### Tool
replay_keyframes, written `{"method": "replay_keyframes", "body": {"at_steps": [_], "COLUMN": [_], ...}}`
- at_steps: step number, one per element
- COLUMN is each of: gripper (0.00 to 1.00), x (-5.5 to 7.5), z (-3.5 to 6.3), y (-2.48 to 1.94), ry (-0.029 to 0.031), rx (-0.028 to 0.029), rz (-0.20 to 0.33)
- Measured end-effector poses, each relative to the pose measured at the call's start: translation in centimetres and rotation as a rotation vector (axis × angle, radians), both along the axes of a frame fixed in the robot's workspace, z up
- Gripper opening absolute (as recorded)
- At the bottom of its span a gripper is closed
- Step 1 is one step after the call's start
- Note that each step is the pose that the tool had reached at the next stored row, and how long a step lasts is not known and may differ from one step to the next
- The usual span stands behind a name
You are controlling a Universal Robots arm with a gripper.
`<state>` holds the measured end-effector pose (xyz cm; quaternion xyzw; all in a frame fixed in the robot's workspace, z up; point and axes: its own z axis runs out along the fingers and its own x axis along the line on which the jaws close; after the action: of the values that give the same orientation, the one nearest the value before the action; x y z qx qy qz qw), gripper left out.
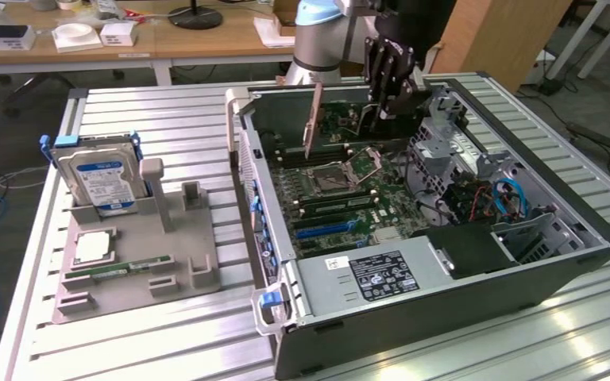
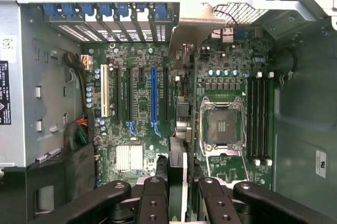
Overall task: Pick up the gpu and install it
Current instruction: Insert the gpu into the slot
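- Fingers (image 2: 152, 199) are clamping the graphics card (image 2: 178, 162) between them, taking it across its two flat faces at the upper edge.
- Graphics card is hanging edge-down inside the open computer case (image 1: 559, 262), above the motherboard (image 2: 139, 129). Its silvery end bracket (image 2: 194, 27) is pointing toward the row of rear slot openings. It is running parallel to the blue slot (image 2: 154, 92), on the side nearer the processor socket (image 2: 221, 124). It is probably not seated yet, though the bottom edge is hidden.
- Handling, as judged: the card is looking light, thin and stiff, so it is needing little squeeze. Its faces are carrying small parts and its lower edge is carrying contacts, so both are looking fragile.
- Hold, as judged: the bare upper edge, where the fingers are gripping now, is looking the safest place. A grip that narrow is risking the card tilting if one end meets resistance first.
- Counter (image 1: 156, 111) is also carrying a grey holder (image 1: 183, 262), with a hard drive (image 1: 98, 178) standing upright in it and a RAM stick (image 1: 125, 268) lying flat.
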<state>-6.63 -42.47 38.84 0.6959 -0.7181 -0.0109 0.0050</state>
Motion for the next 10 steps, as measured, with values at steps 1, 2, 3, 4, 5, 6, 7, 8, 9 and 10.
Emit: {"method": "replay_keyframes", "body": {"at_steps": [1, 2, 3, 4, 5, 6, 7, 8, 9, 10], "gripper": [0.27, 0.27, 0.27, 0.27, 0.27, 0.27, 0.27, 0.27, 0.27, 0.27], "x": [-0.08, -0.13, -0.16, -0.23, -0.33, -0.43, -0.51, -0.57, -0.62, -0.66], "z": [-0.03, -0.05, -0.09, -0.12, -0.15, -0.17, -0.20, -0.23, -0.28, -0.32], "y": [0.00, 0.00, 0.01, 0.00, 0.00, 0.00, 0.00, 0.00, 0.00, 0.00], "ry": [-0.0001, -0.0001, -0.0001, -0.0001, 0.0000, 0.0000, 0.0000, 0.0000, -0.0001, -0.0001], "rx": [0.0001, 0.0001, 0.0003, 0.0002, 0.0001, -0.0001, 0.0000, 0.0001, 0.0002, 0.0002], "rz": [0.000, 0.000, 0.000, 0.000, 0.000, 0.000, 0.000, 0.000, 0.000, 0.000]}}
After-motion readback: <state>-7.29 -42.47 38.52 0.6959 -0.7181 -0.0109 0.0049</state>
